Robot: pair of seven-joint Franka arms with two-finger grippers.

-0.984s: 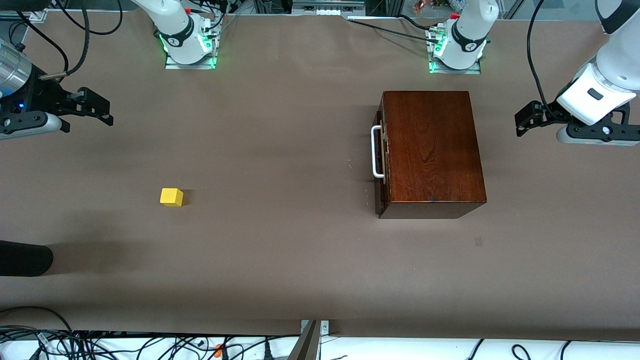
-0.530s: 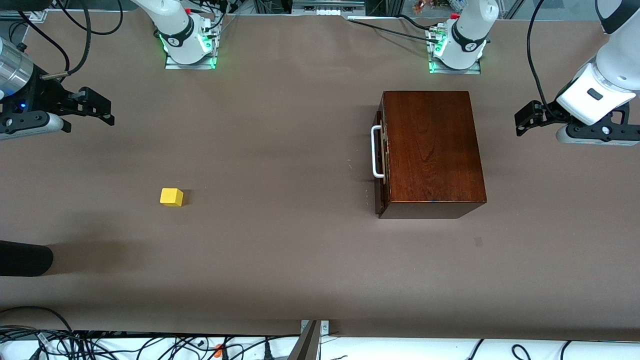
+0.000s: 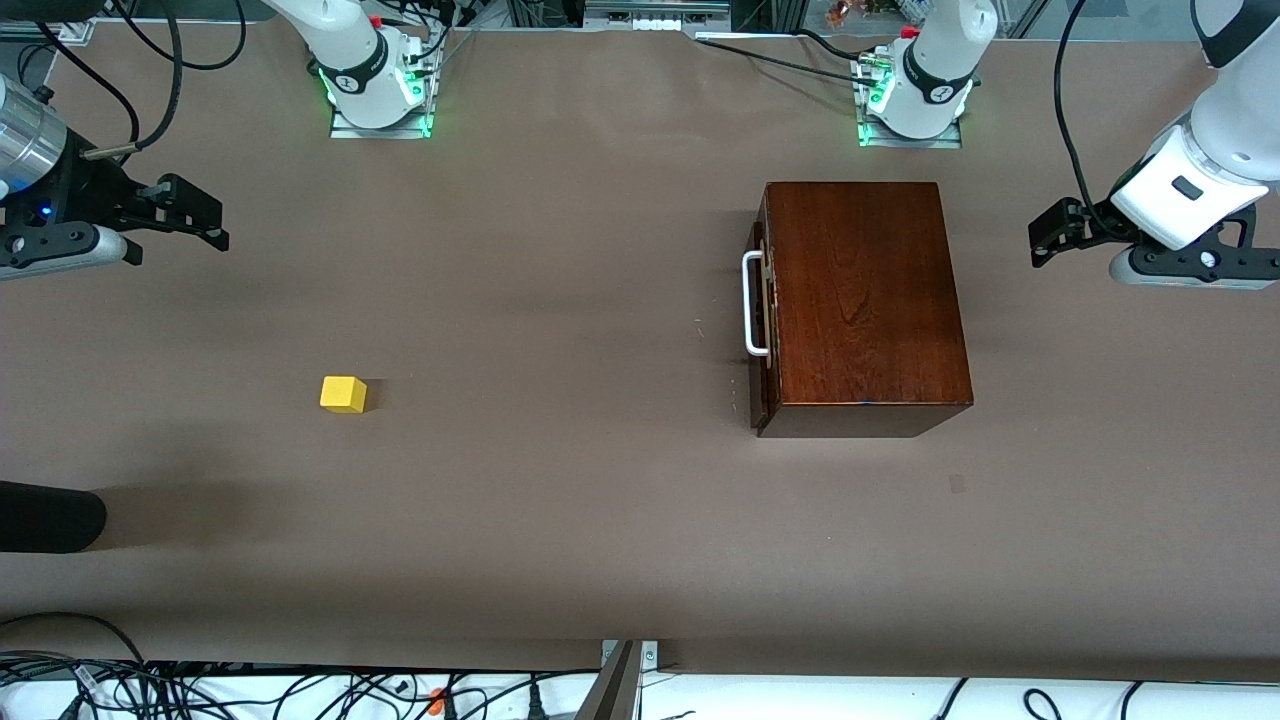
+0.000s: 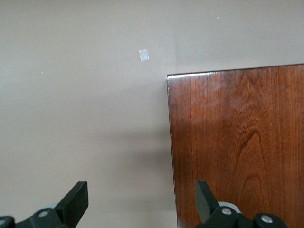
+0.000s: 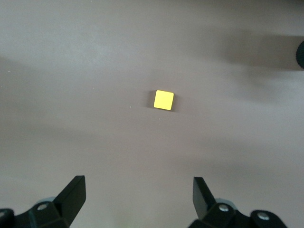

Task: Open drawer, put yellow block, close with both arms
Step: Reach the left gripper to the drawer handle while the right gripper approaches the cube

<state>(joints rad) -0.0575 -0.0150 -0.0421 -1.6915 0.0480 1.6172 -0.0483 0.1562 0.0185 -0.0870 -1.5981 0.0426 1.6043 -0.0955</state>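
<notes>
Basically nothing done yet — drawer (image 3: 758,320) shut in its box (image 3: 862,300), yellow block (image 3: 343,394) on the table (image 3: 560,500) toward the right arm's end. Left gripper (image 4: 140,202) by the box, right gripper (image 5: 137,197) over the block — both spread, empty.

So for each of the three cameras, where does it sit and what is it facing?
Front: high, facing both arms' bases; shows right tool, left tool, drawer.
Left wrist: on the left arm, looking down at the wooden box; own fingertips show.
Right wrist: on the right arm, looking down at the yellow block; front view shares it.
</notes>
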